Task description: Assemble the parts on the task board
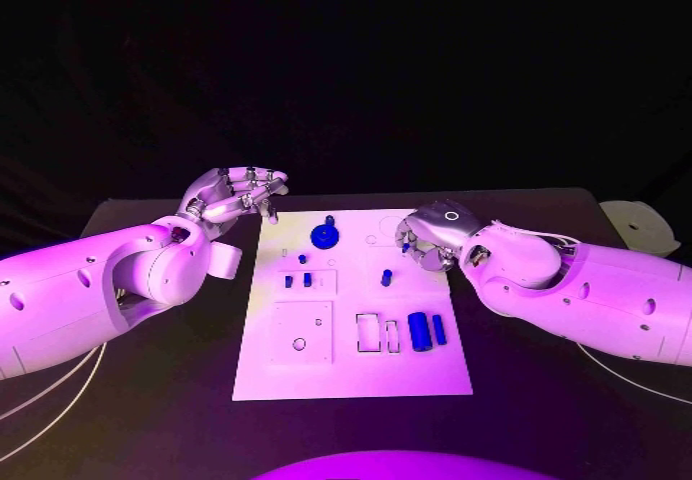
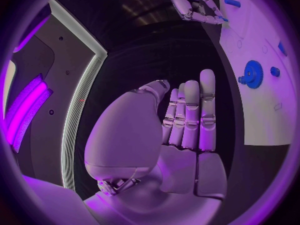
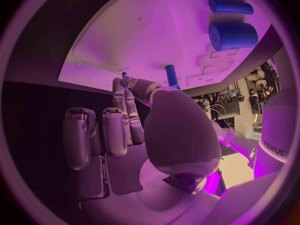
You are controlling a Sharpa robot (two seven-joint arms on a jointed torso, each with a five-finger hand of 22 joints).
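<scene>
My left hand (image 1: 235, 195) hovers part open and empty beside the task board (image 1: 353, 385), its blue gear (image 1: 326, 236) near my fingertips.

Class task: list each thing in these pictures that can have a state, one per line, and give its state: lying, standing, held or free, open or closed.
Left robot hand: empty, fingers together, beside the board's far left corner.
Right robot hand: fingers curled, at the board's right edge; what it holds cannot be told.
Board: flat on the table.
Gear: on the board, free.
Thick cylinder: lying on its side.
Thin cylinder: lying beside it.
Peg: standing upright.
</scene>
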